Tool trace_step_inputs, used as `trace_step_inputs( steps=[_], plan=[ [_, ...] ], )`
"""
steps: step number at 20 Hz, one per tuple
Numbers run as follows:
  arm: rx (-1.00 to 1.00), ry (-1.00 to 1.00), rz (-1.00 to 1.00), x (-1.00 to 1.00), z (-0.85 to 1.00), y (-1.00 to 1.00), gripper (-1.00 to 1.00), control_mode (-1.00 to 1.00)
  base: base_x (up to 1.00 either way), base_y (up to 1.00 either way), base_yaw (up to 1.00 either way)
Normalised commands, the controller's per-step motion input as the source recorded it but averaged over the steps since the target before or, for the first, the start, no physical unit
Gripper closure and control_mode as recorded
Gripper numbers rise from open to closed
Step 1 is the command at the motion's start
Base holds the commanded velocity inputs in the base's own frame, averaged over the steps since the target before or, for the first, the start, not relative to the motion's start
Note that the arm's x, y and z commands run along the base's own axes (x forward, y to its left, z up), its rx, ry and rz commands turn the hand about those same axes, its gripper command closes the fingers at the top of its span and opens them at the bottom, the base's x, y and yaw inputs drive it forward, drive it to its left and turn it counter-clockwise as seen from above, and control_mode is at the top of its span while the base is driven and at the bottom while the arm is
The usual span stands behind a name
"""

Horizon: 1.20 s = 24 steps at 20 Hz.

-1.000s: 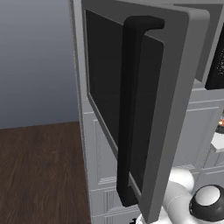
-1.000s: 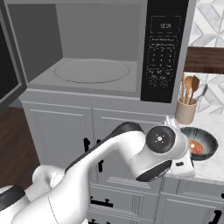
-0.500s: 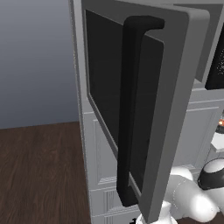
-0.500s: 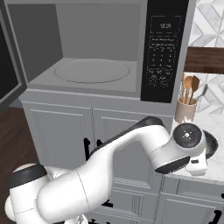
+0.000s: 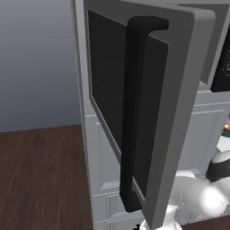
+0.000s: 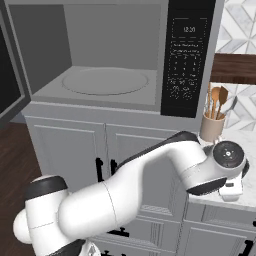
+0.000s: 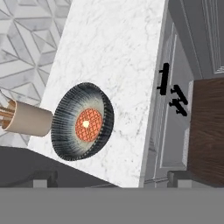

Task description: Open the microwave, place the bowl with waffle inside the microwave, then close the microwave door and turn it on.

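A: What is hidden or cut off?

B: In the left base view the door (image 5: 148, 112) is swung out and most of the cavity is blocked by it. The bar handle (image 5: 134, 112) is seen whole; the top and right edge of the microwave are cropped. In the right base view only a dark sliver of the door is seen at the left edge. The counter behind the arm's wrist is covered, so the bowl can't be made out there.

A: Gripper?

B: Only the finger tips (image 7: 43, 178) are seen, low in the hand view, set far apart at the bottom corners. The jaws are spread wide and nothing is held between them.

A: Bowl?

B: The bowl (image 7: 83, 122) is seen in the hand view on the marble counter (image 7: 118, 52), a waffle (image 7: 89, 124) inside it. It is clear of the finger tips. A tan utensil holder (image 7: 26, 118) is just beside it, partly cropped at the frame edge.

A: Microwave state?

B: The microwave (image 6: 120, 55) is open; a round turntable (image 6: 105, 81) is seen on its floor. The keypad panel (image 6: 187, 55) is at the right; its digits are too small to read.

A: Surroundings?

B: Grey panelled cabinets (image 6: 70, 145) with black handles are below. Dark wood floor (image 5: 40, 175), grey wall (image 5: 36, 63), and patterned tile (image 6: 240, 20) are seen around them.
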Motion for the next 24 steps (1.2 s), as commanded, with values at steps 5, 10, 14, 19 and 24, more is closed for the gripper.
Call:
trace_step_inputs(
  steps=[5, 10, 14, 19, 24],
  plan=[
    [0.01, 0.02, 0.00, 0.20, -0.17, 0.00, -1.00, -1.00, 0.00, 0.00, 0.00],
    [0.03, 0.01, 0.02, 0.30, -0.28, 0.00, -1.00, -1.00, 0.00, 0.00, 0.00],
    [0.06, 0.00, 0.05, 0.27, -0.34, -0.04, -1.00, -1.00, 0.00, 0.00, 0.00],
    [0.09, -0.01, 0.06, 0.17, -0.20, -0.13, -1.00, -1.00, 0.00, 0.00, 0.00],
    [0.12, 0.00, 0.04, 0.05, -0.07, -0.27, -1.00, -1.00, 0.00, 0.00, 0.00]
  ],
)
